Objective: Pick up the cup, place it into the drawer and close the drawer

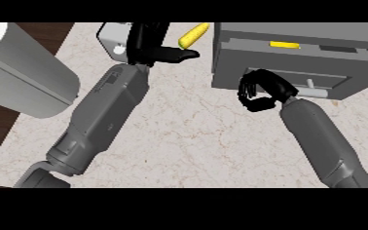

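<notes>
A pale grey-white cup [115, 38] stands at the counter's far edge. My left hand [149, 43] lies against its right side, fingers straight and pointing away, thumb sticking out to the right; it hides part of the cup. The grey drawer unit [287, 61] sits at the right, its drawer pulled out a little to show a dark strip with a small yellow thing [284, 44] inside. My right hand [262, 91] is at the left part of the drawer front, fingers curled with nothing in them. The drawer handle [314, 86] runs behind that hand, which is at its left end.
A yellow corn-like object [194, 35] lies between the cup and the drawer unit. A large pale grey container [32, 78] overhangs the counter's left edge, with dark floor beyond. The marbled counter [194, 136] spreads between my forearms.
</notes>
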You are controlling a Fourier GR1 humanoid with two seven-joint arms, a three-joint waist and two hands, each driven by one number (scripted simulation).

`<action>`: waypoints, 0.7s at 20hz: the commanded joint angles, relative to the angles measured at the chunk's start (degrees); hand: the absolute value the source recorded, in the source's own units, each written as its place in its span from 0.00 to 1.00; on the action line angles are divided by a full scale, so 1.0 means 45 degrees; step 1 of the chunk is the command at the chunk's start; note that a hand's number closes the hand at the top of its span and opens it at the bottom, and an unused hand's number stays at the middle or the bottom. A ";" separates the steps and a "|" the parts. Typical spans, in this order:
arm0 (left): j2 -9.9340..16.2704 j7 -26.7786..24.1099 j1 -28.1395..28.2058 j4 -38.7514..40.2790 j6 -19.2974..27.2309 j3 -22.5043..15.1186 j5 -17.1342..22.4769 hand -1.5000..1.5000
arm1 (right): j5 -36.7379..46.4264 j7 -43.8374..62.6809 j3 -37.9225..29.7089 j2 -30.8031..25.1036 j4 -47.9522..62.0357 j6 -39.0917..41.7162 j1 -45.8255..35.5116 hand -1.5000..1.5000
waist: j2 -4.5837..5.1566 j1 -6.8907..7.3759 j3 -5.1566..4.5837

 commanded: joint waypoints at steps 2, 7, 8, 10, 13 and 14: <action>0.0467 0.0107 0.1027 -0.0730 -0.0560 -0.0146 0.0000 0.00 | -0.0516 -0.1085 -0.1517 -0.0486 0.2185 -0.0717 -0.1798 1.00 | 0.0106 0.0460 0.0029; 0.0782 0.0316 0.1235 -0.1244 -0.0946 -0.0302 -0.0059 0.00 | -0.0883 -0.0736 -0.2485 -0.1325 0.3340 -0.0844 -0.3240 1.00 | 0.0230 0.0763 0.0029; 0.1103 0.0550 0.1088 -0.1227 -0.1109 -0.0221 -0.0018 0.00 | -0.1008 -0.0608 -0.2623 -0.1156 0.3361 -0.1002 -0.3395 1.00 | 0.0258 0.0743 0.0028; 0.1112 0.0412 0.1457 -0.1402 -0.1229 -0.0198 0.0057 0.00 | -0.1257 -0.0461 -0.2845 -0.1439 0.3372 -0.0668 -0.3546 1.00 | 0.0273 0.1023 0.0023; 0.1054 0.0503 0.1411 -0.1516 -0.1214 -0.0228 0.0054 0.00 | -0.1266 -0.0547 -0.2826 -0.1665 0.3245 -0.0519 -0.3677 1.00 | 0.0339 0.0993 0.0023; 0.1267 0.0583 0.1515 -0.1574 -0.1379 -0.0278 0.0017 0.00 | -0.1592 -0.0396 -0.3108 -0.1622 0.3227 -0.0419 -0.3713 1.00 | 0.0327 0.1157 0.0026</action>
